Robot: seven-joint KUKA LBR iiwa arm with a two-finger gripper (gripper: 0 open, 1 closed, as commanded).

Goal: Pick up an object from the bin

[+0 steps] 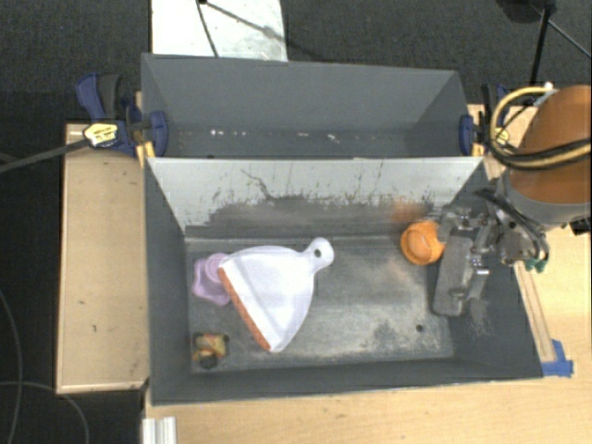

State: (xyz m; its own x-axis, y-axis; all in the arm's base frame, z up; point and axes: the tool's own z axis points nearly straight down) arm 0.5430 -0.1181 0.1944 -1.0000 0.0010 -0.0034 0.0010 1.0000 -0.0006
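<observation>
Our gripper (451,299) hung low beside the orange ball (421,244), likely lining up a pick; whether clenched, we couldn't tell.

Soft, even light brightens the far wall of the bin (305,188), leaving faint shadows.

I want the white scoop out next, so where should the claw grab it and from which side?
Likely the narrow handle at the upper-right end of the white scoop, from straight above: it juts clear, while the body is broad and flat.
</observation>
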